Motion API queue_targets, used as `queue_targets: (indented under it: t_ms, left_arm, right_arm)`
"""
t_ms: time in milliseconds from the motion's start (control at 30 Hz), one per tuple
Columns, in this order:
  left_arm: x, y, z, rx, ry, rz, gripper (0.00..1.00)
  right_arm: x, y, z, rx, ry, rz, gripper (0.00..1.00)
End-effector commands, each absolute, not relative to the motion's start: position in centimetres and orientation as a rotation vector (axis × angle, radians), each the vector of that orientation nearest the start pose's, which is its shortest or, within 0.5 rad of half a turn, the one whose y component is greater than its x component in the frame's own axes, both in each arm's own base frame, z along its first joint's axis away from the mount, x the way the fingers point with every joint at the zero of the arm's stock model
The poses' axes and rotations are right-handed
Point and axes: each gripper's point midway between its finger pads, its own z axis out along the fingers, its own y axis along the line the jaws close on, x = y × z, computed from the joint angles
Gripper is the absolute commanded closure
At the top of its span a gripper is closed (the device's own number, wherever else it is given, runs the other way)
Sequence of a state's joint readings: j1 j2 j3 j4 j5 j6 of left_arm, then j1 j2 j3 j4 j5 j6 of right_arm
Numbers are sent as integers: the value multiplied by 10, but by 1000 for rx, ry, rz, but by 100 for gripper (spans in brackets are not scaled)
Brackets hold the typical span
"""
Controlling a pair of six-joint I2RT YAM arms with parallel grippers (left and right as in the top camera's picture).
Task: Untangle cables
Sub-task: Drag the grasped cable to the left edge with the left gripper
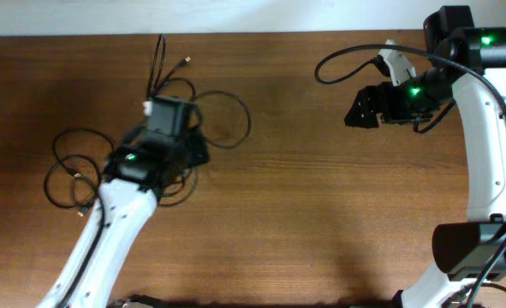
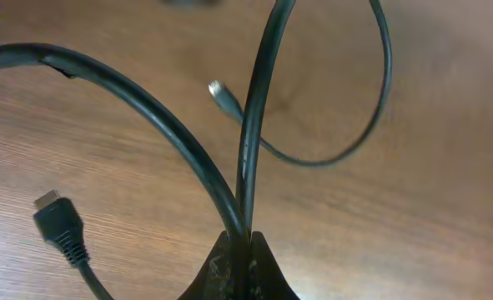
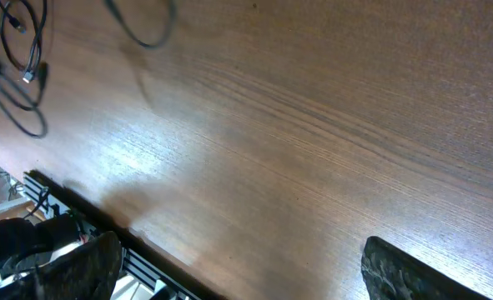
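My left gripper (image 2: 244, 254) is clamped tight on two strands of the cables (image 2: 179, 146), which fan out ahead of its fingertips, a plug (image 2: 58, 221) lying just to their left. My right gripper (image 3: 246, 271) hangs wide open and empty over the table (image 3: 329, 125), the cables far beyond it.
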State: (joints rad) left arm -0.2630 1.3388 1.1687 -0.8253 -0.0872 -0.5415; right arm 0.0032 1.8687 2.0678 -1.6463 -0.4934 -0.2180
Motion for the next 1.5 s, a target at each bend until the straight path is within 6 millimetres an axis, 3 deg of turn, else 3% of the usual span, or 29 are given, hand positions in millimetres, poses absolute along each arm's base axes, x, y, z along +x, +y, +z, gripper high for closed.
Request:
queue_targets:
  t_ms: [0,167,633,867,1200,1333,1467]
  left_arm:
    - [339,-52,221,-434,2415,-196,100]
    - [341,-24,253,-493,2311,-182,100]
    - [347,32,303,-548,2172,-87,100]
    - [338,71,300,-646,2160,-7,100]
    - [312,158,294,-921,2082,202,100]
    - [297,205,271,-1087,2082,326,100]
    - [288,239,245,-1211,2102,381,100]
  right_arm:
    - [352,82,249,-387,2861,688,9]
    - [352,82,249,-387,2861,688,9]
    - [352,82,249,-387,2860,687,9]
    - [353,82,249,-387,2859,687,9]
    - [353,82,249,-388,2857,687,9]
    - [353,82,249,-388,2857,687,9]
    - [353,82,249,-388,2858,686,9]
